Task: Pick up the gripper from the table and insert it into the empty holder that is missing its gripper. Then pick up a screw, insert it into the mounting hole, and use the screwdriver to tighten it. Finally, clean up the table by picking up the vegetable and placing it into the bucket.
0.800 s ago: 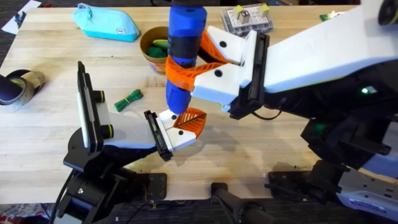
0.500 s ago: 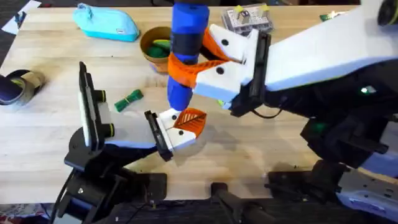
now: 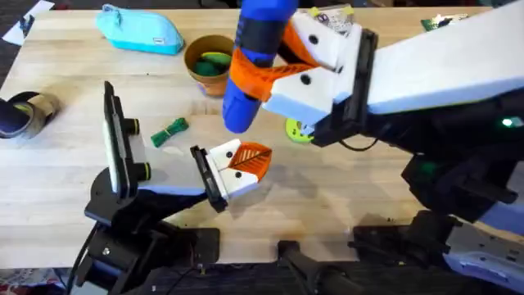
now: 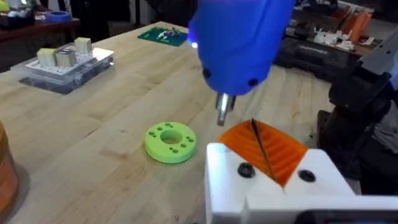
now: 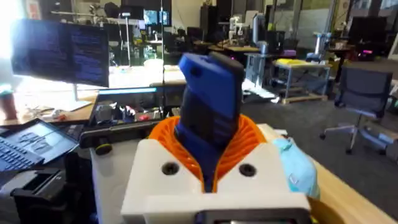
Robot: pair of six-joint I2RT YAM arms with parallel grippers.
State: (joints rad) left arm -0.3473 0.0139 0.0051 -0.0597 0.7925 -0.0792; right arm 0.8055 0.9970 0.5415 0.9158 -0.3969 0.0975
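One screwdriver is pinched in the right claw, lifted above the orange gripper seated in the holder. Left claw state cannot be told. No writing is legible.

- Screwdriver: bright blue body, wide black band round its middle, silver metal tip.
- Right claw: orange ribbed fingers on a white mount with black screw heads.
- Gripper: orange, ribbed slats inside.
- Holder: white block, black end plate.
- Bucket: orange-tan, green and yellow contents.
- Disc: lime green.
- Pouch: light turquoise.
- Twist tie: green.
- Tabletop: pale wood grain.
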